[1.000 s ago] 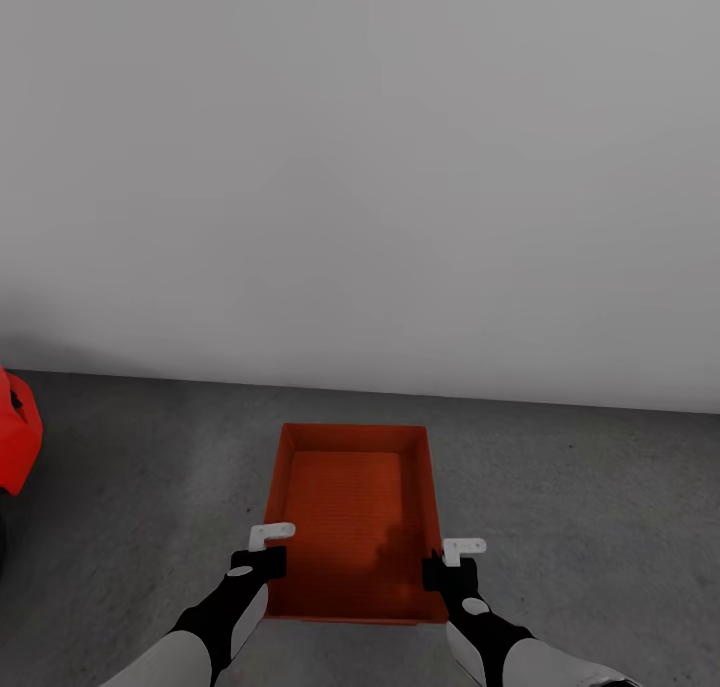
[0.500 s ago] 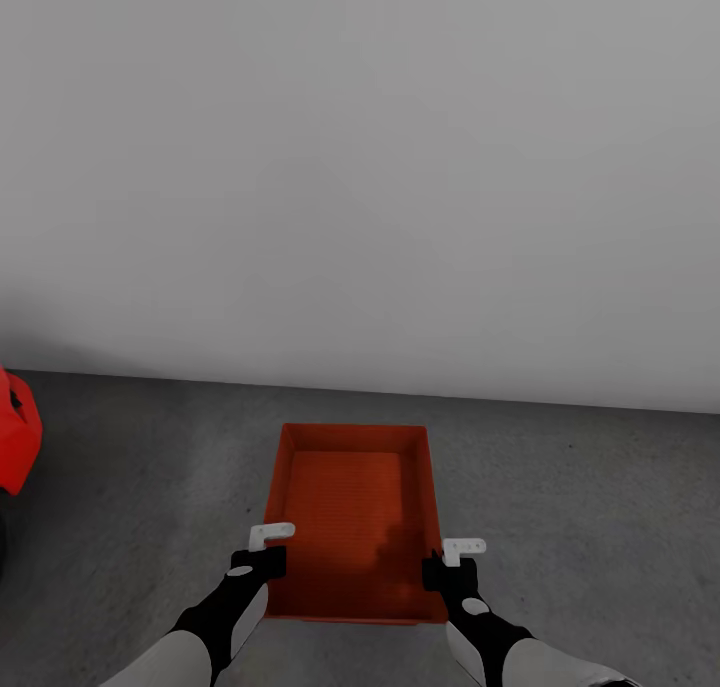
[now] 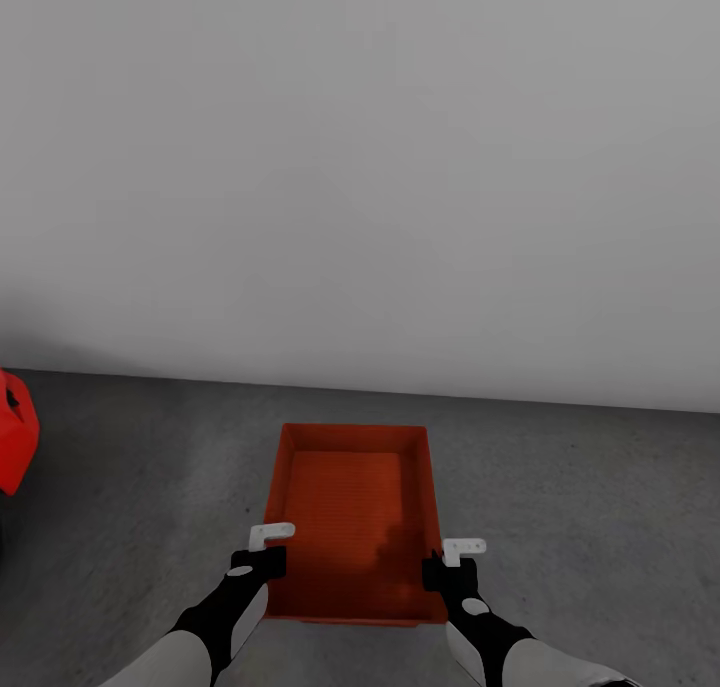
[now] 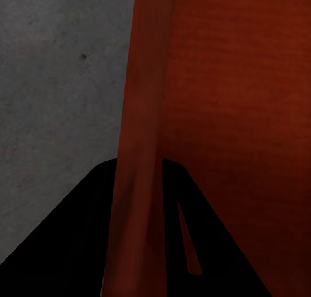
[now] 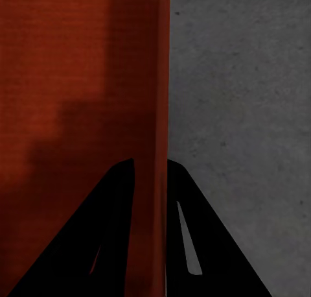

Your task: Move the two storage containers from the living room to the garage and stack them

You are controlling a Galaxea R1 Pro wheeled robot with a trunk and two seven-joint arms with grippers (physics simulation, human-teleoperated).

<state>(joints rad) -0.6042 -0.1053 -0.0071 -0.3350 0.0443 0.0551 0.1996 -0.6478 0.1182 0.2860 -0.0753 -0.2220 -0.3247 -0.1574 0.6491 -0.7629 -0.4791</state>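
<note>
Container (image 3: 355, 527) held level by both side walls, low over the garage floor (image 3: 590, 507).
You had the left gripper (image 3: 262, 557) and right gripper (image 3: 452, 559) each pinching a thin wall, probably to keep it flat for setting down; grey concrete met a plain white wall (image 3: 360, 167), red object (image 3: 15, 442) at left.

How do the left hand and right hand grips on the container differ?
The left hand straddles the container's left side wall; the right hand straddles its right side wall. In the head view the left hand's white bracket tilts, while the right hand's lies nearly level. Shared: each clamps a wall near the container's near end, one finger inside and one outside, above grey concrete floor.
</note>
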